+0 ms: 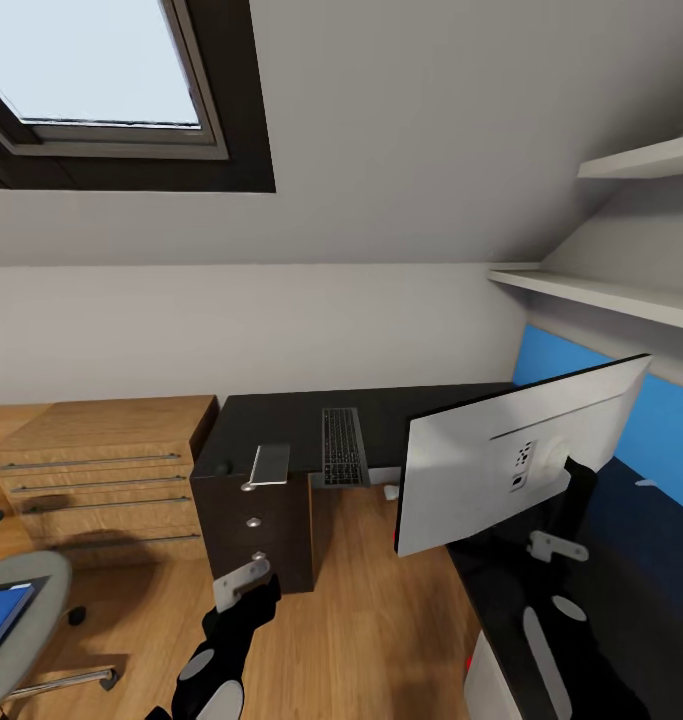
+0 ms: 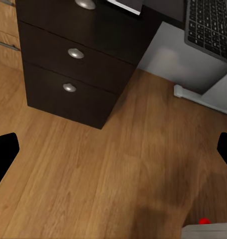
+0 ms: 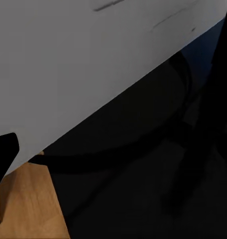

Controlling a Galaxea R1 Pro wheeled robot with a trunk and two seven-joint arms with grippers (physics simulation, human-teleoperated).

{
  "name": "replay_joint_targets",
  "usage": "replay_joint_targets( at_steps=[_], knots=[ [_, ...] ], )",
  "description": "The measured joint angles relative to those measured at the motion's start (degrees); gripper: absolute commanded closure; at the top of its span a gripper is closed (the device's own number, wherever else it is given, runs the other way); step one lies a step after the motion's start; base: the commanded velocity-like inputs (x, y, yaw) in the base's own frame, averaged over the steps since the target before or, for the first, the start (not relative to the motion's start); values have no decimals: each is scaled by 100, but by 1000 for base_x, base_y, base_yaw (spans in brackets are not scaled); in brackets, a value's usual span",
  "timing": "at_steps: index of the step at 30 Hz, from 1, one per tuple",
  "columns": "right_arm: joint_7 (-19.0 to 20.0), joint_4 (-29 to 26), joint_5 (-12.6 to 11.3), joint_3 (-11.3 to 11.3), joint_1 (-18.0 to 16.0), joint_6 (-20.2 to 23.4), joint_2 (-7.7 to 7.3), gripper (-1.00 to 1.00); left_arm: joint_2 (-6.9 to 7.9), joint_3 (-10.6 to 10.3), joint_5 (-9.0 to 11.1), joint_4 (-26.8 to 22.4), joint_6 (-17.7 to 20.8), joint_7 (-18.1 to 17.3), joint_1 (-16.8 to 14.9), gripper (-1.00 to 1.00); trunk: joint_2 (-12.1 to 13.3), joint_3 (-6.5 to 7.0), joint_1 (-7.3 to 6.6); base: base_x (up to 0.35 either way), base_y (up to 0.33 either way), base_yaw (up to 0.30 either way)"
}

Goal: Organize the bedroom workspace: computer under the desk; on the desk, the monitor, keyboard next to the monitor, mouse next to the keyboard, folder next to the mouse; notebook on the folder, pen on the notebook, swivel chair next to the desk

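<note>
Monitor: while it is standing on the desk (image 1: 281, 415), the monitor (image 1: 501, 460) is showing its pale back, close to the front edge.
Right gripper (image 1: 556, 547): reaching behind the stand; jaw state hidden, cannot tell.
Left gripper (image 1: 243, 583): hanging empty, jaws spread, over bare floor (image 2: 118, 169).
Keyboard (image 1: 343, 445): overhanging the desk edge.
Advice: I'd be nudging the monitor inward, slowly.

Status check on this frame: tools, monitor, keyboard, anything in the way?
Left tool open, empty, above the floor by the drawer unit. Right tool behind the monitor, state unclear. Monitor and keyboard on desk. Nothing blocking.
</note>
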Motion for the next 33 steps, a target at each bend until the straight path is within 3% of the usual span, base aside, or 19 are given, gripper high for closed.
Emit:
replay_joint_targets(
  at_steps=[10,17,25,26,33],
  knots=[
    [-12,1225,14,-6,-531,-659,-189,-100,50,0,0,-113,2,0,0,-100,0,0,0,0,0,0],
    [-20,2704,9,-6,-1221,-1279,-509,-100,295,-8,13,-350,5,2,0,-100,0,0,0,0,0,0],
    [-32,4171,9,0,-1923,-2012,-671,-100,353,-15,17,-434,6,2,0,-100,0,0,0,0,0,0],
    [-38,4567,-1,-7,-2096,-2138,-813,-100,367,-49,16,-520,6,2,1,-100,0,0,0,0,0,0],
    [-38,4749,-23,-8,-2174,-2207,-975,-100,378,-143,17,-602,6,1,8,-100,0,0,0,0,0,0]
  ],
)
